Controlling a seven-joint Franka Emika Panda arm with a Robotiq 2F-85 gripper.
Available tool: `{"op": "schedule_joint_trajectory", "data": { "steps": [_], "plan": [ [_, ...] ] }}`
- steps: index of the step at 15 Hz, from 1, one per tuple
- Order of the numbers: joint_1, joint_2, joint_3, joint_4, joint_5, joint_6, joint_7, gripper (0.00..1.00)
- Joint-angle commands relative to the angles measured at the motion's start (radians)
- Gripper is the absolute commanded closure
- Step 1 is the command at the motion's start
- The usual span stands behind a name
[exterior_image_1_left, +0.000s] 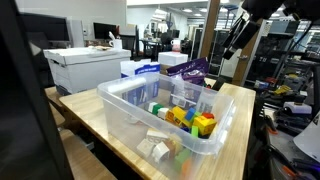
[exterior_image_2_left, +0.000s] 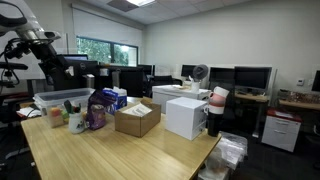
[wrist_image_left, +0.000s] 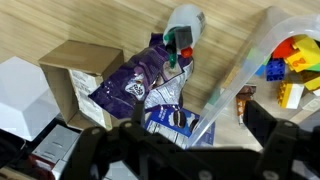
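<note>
My gripper (wrist_image_left: 185, 150) hangs open high above the wooden table (wrist_image_left: 225, 30), with nothing between its dark fingers (wrist_image_left: 285, 140). Directly below it lie a blue cookie package (wrist_image_left: 170, 120) and a crumpled purple snack bag (wrist_image_left: 140, 80). A clear plastic bin (wrist_image_left: 235, 75) with several coloured toy blocks (wrist_image_left: 290, 60) stands just beside them. Past the bag is a white cup (wrist_image_left: 183, 25) holding green and red items. In both exterior views the gripper (exterior_image_1_left: 236, 42) (exterior_image_2_left: 60, 68) is well above the bin (exterior_image_1_left: 125, 115) (exterior_image_2_left: 62, 97) and the purple bag (exterior_image_1_left: 190, 70) (exterior_image_2_left: 97, 112).
A cardboard box (wrist_image_left: 75, 65) (exterior_image_2_left: 137, 120) and a white box (wrist_image_left: 20, 95) (exterior_image_2_left: 185, 117) stand on the table next to the bag. A white cabinet (exterior_image_1_left: 75, 65) sits beyond the table edge. Desks, monitors and chairs fill the office behind.
</note>
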Motion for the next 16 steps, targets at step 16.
{"op": "schedule_joint_trajectory", "data": {
  "steps": [16],
  "plan": [
    [0.092,0.081,0.012,-0.002,0.022,-0.022,0.061,0.00]
  ]
}}
